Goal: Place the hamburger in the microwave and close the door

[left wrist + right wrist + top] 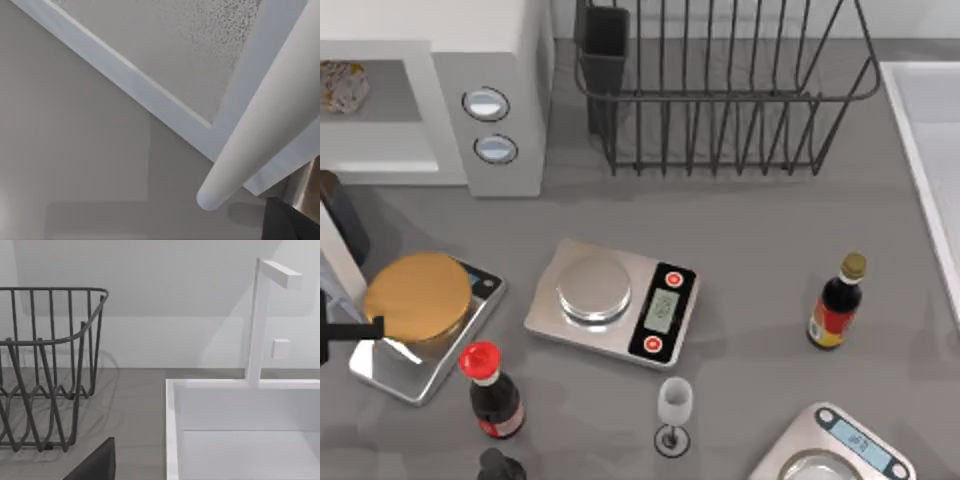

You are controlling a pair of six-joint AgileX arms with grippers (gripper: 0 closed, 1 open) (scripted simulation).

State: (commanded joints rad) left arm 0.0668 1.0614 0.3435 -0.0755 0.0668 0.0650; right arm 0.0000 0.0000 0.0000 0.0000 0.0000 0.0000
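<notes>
The hamburger (342, 86), a small pale bun with orange specks, lies inside the grey cavity of the white microwave (510, 40) at the back left. The door (332, 255) stands swung out at the table's left edge. In the left wrist view its speckled grey window (200, 40) and white handle bar (260, 125) are very close. My left gripper (348, 330) is at the left edge, by the door's outer side. A dark part of my right gripper (95, 465) shows low in the right wrist view, facing the rack and sink.
A golden disc (417, 297) rests on a scale (415, 375) just right of the door. Another scale (612, 300) sits mid-table, a third (835, 450) front right. A red-capped bottle (492, 390), a glass (673, 405), a sauce bottle (837, 302), a wire rack (720, 90) and a sink (930, 150) stand around.
</notes>
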